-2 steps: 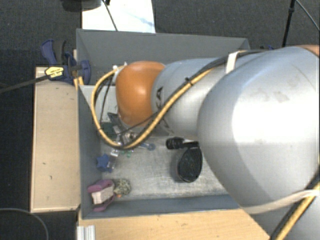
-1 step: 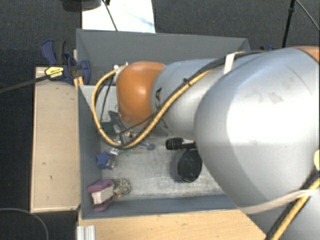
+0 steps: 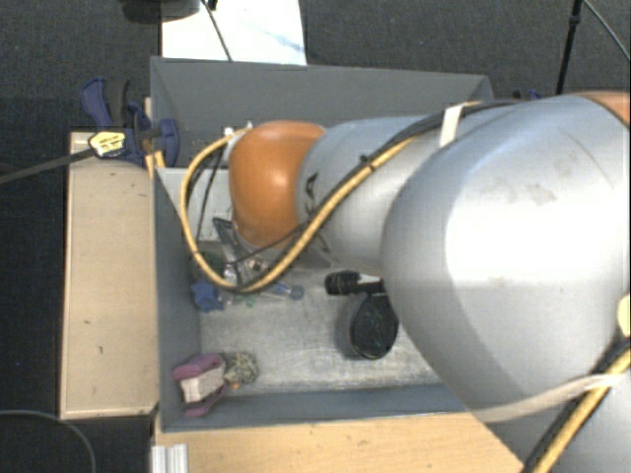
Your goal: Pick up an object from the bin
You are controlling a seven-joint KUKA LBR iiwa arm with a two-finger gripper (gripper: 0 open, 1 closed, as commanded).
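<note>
The arm (image 3: pixel 463 254) reaches in from the right and covers much of the grey bin (image 3: pixel 315 87), its orange cover (image 3: pixel 271 180) hanging over the left half of the bin floor. A yellow cable (image 3: pixel 197 180) loops out from the wrist toward the bin's left wall and curls back under the cover. Below the cover the dark metal of the gripper (image 3: pixel 235 264) sits low over the floor, close to the left wall. Whether it is open or closed I cannot tell, as the cover and cable hide too much of it. The nearest thing to it is a small blue object (image 3: pixel 207 295) lying flat on the floor just below and to the left of the gripper, with a thin piece, partly green, running out from it to the right (what that piece is cannot be made out). Nothing can be seen held. Further right, near the middle of the bin, lies a short black cylinder (image 3: pixel 342 284), and just below it a round black object (image 3: pixel 373 329) partly under the arm. In the front left corner, well apart from the gripper, a pink and purple object (image 3: pixel 199 376) rests beside a speckled, greenish lump (image 3: pixel 241 368), the two touching or nearly so.
</note>
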